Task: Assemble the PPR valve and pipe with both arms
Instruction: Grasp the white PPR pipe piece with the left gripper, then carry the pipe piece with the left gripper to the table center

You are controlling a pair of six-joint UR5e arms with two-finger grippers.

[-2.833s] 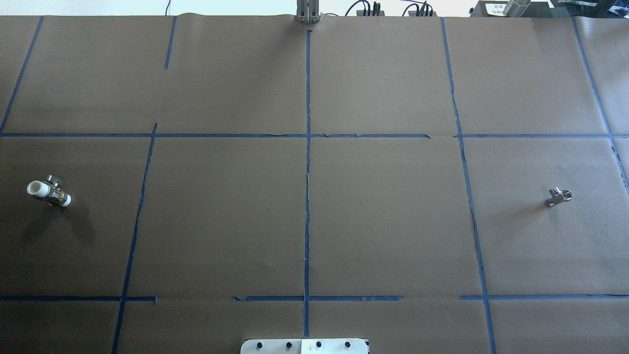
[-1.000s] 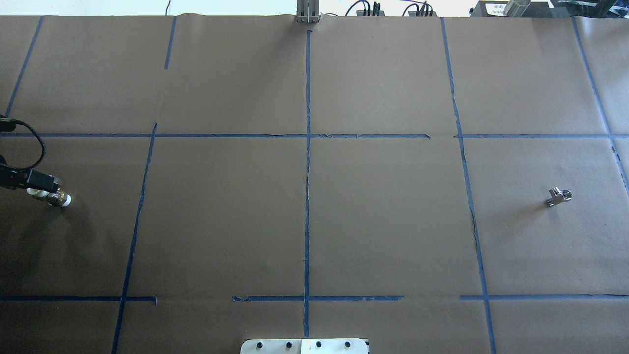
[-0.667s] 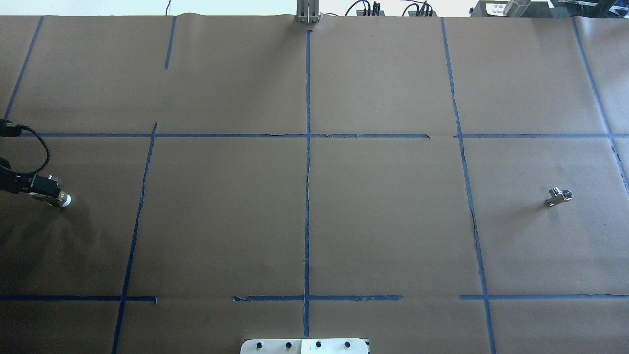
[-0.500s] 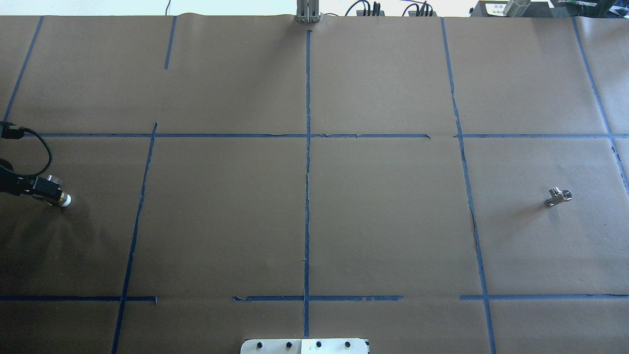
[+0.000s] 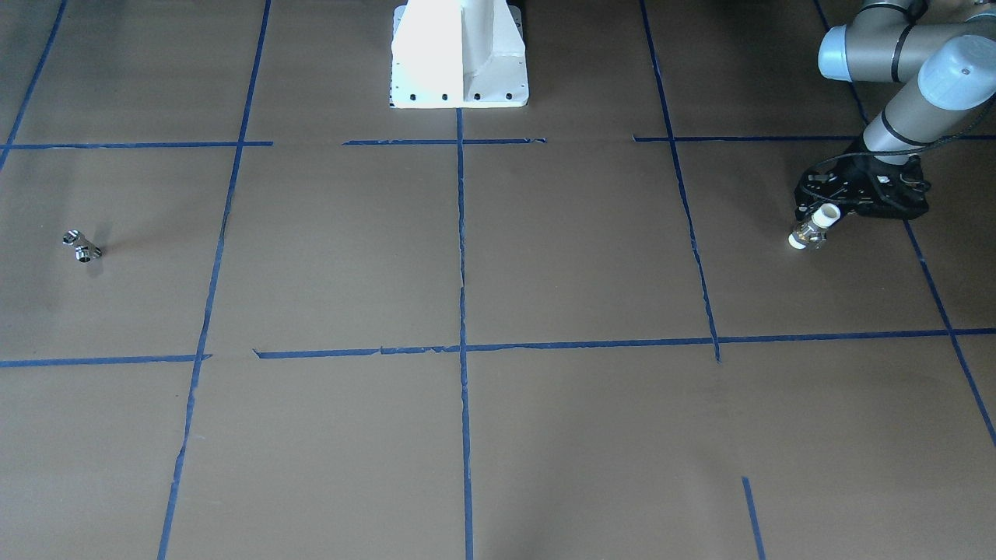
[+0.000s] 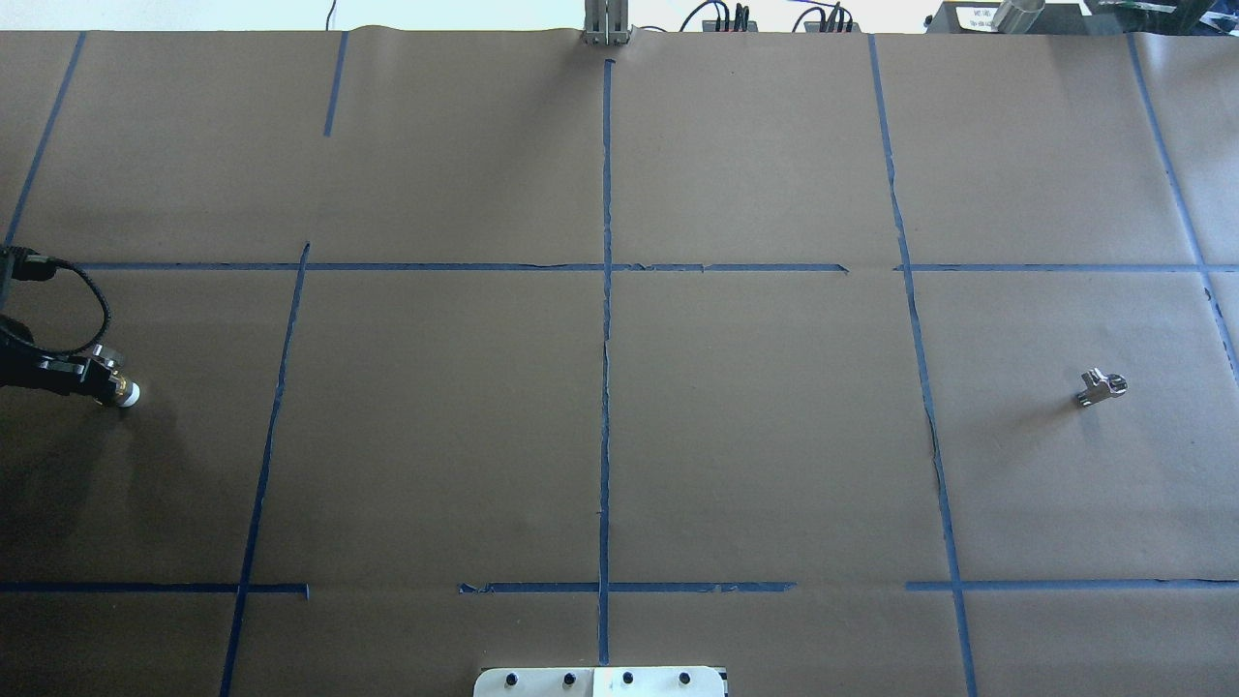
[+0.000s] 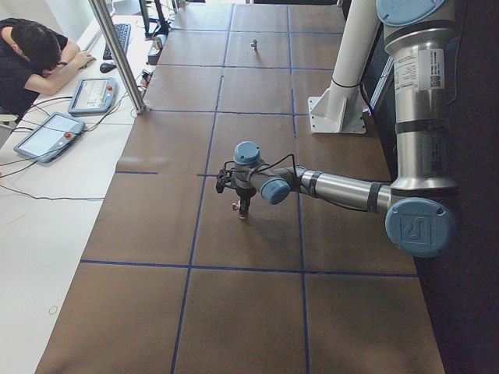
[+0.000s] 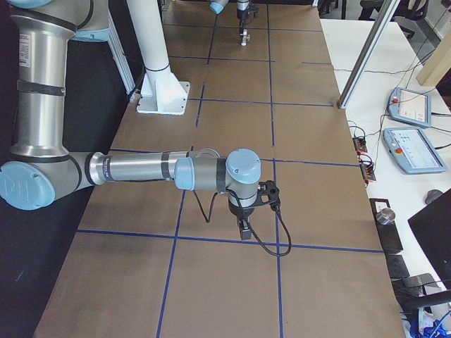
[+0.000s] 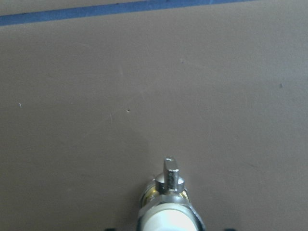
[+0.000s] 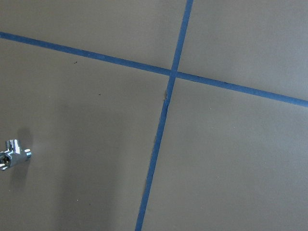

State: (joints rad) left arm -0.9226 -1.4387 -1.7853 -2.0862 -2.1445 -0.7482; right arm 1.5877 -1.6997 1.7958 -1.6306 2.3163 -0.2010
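Valve [image 5: 810, 230]: white plastic ends, brass body, chrome stem. Left tool [image 5: 829, 207] around upper end; grip cannot tell.

Bright, even light is falling on the brown paper-covered counter [image 6: 774, 436]; the small chrome fitting [image 5: 82, 247] is casting a soft shadow, and the white pedestal [image 5: 459, 54] is glaring.

The left arm [image 7: 343, 189] reaches out low and almost level, wrist bent down, and the left gripper [image 5: 832, 202] hangs with its jaws spread. The right arm [image 8: 141, 169] stretches out likewise, right gripper [image 8: 244, 229] pointing straight down; I can't make out its jaws.
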